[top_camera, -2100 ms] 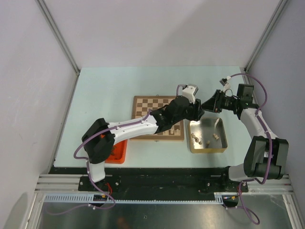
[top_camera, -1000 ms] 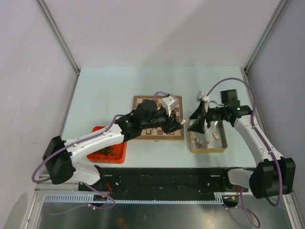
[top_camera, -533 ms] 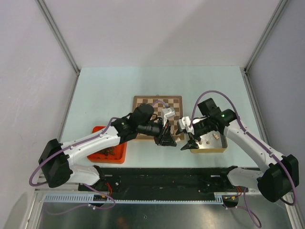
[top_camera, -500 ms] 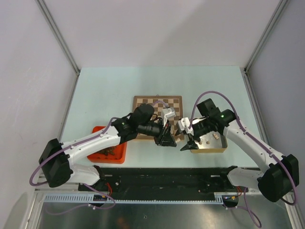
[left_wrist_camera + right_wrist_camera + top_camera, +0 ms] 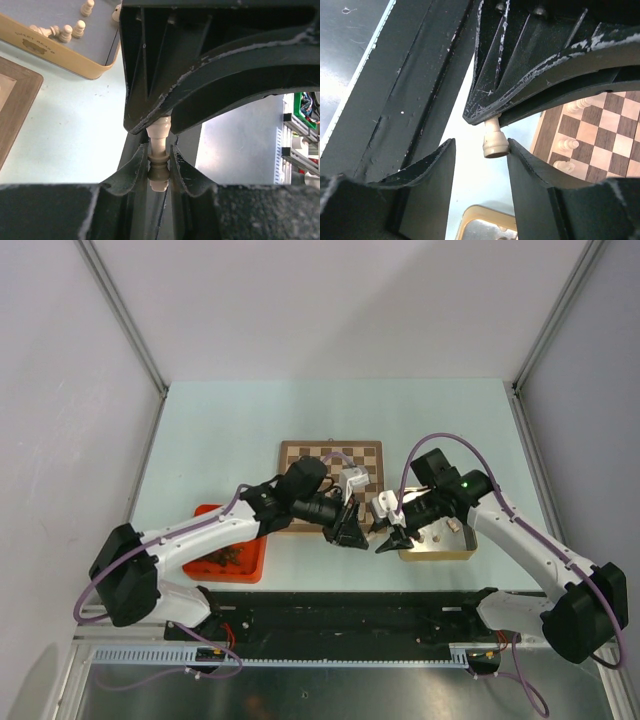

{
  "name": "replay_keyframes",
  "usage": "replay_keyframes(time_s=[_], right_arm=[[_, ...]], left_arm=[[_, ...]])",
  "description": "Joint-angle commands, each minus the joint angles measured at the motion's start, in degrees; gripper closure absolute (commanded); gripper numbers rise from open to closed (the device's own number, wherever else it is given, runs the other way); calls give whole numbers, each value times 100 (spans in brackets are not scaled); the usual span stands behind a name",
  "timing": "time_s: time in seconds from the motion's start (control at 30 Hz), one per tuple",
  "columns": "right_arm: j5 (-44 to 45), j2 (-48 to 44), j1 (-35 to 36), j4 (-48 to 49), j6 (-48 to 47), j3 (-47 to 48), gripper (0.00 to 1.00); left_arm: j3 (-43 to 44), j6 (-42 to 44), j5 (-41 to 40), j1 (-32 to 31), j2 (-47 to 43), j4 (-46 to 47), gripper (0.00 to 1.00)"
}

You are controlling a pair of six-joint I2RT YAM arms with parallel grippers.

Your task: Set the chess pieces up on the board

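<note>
Leaning in over the front of the table [image 5: 220,440], I'm watching the two arms meeting nose to nose above the gap between the board [image 5: 300,448] and the gold tin [image 5: 437,554]. The left gripper [image 5: 352,537] is pinching a pale chess piece [image 5: 158,169] around its collar, its fingers [image 5: 131,175] pressing tight on both sides, and it is holding the piece up in the air. The right gripper [image 5: 386,542] is facing it with jaws standing partly apart and the round foot of the piece sitting between them. One of its fingers [image 5: 435,170] is showing a clear strip of table between itself and that foot; on the other side I cannot tell whether anything is touching. A few standing pieces [image 5: 568,145] are lining squares near the board's edge, and several loose pieces [image 5: 65,33] are sitting scattered in the tin. Over by the left arm a red tray [image 5: 243,565] is sitting beside the board's corner, holding dark bits too small to make out
</note>
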Motion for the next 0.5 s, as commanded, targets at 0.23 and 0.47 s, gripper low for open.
replay_keyframes(time_s=[0.23, 0.47], right_arm=[[-325, 96, 95, -18, 41, 187, 60], [-211, 132, 130, -53, 84, 178, 84]], left_arm=[[281, -147, 237, 36, 273, 55, 91], [307, -243, 97, 88, 116, 55, 89]])
